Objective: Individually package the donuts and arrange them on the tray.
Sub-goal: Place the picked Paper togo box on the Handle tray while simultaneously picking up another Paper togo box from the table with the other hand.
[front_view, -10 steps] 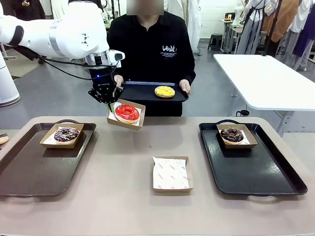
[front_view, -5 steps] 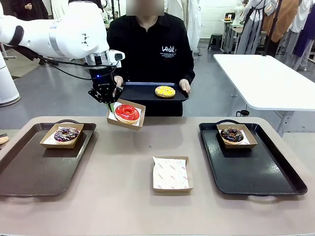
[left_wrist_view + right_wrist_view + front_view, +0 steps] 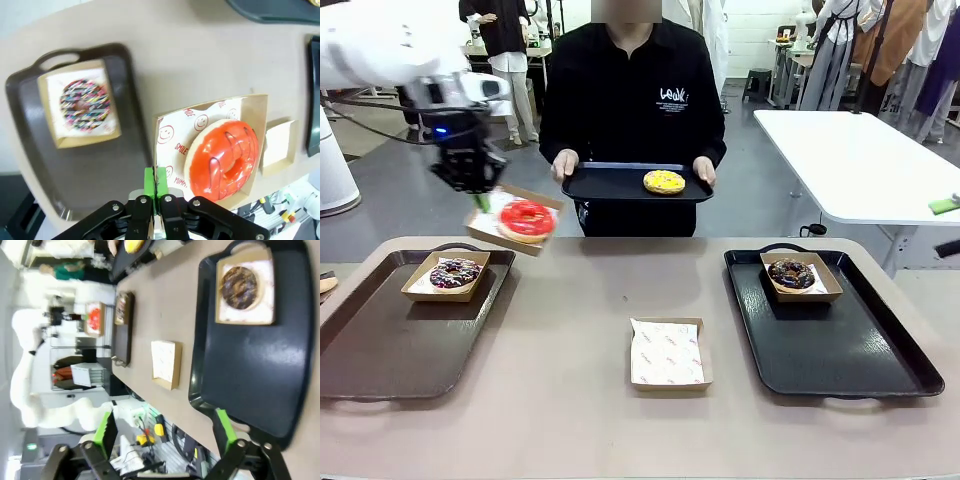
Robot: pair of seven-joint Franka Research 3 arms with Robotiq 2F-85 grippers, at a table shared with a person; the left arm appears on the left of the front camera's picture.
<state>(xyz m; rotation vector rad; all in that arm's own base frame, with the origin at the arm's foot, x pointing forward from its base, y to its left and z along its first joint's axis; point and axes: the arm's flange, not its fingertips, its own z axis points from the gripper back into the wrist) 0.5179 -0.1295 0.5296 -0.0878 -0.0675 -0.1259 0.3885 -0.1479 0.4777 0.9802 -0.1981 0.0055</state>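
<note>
Placing step: your left gripper (image 3: pixel 477 196) is clamped on the rim of the box (image 3: pixel 261 125) carrying the red-glazed donut (image 3: pixel 527 218), airborne over the left tray's (image 3: pixel 380 350) far right corner, while the right gripper (image 3: pixel 165 429) moves, spread and empty; next, lower the box flat onto bare tray beside the boxed sprinkled donut (image 3: pixel 454 271).

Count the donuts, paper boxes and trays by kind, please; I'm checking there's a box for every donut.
Donuts: 4 (red donut, yellow donut, chocolate donut, purple donut)
Paper boxes: 4 (red's box, purple's box, chocolate's box, empty box)
Trays: 3 (left tray, right tray, person's tray)
Total: 11
</note>
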